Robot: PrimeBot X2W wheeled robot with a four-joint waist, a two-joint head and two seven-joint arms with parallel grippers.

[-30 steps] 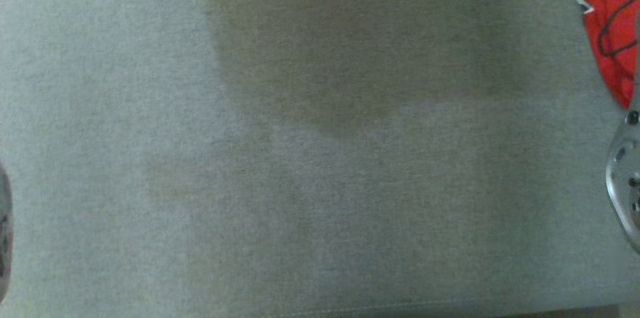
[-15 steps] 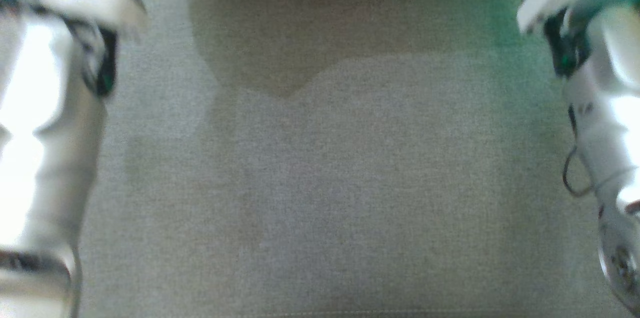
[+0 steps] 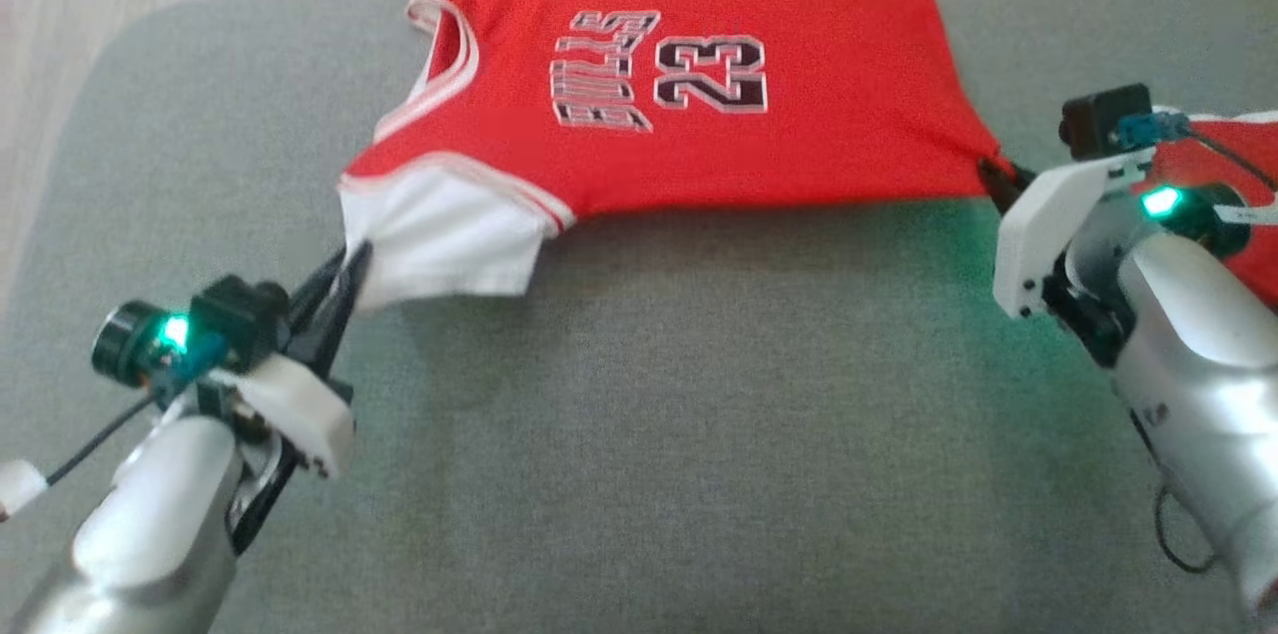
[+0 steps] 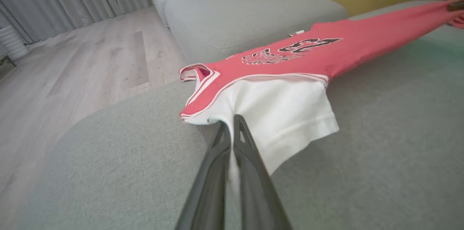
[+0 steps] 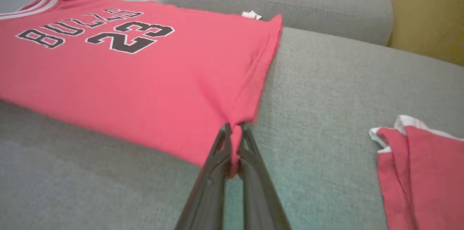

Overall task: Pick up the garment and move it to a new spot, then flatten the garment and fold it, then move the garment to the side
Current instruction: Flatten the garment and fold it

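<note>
A soft red jersey (image 3: 749,145) is stretched over a fuzzy grey sofa (image 3: 699,434); the left hand (image 3: 349,265) pinches its white sleeve (image 3: 439,235), the right hand (image 3: 993,177) its hem (image 5: 253,78).

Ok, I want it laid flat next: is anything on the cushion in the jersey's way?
Nothing visible. The cushion nearer the robot than the jersey is bare; another red garment lies right of the right gripper.

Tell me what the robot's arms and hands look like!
The left arm and right arm are shiny silver tubes, each with a white cover, a glowing green light and thin black cables. The left gripper and right gripper have long, thin, dark fingers.
</note>
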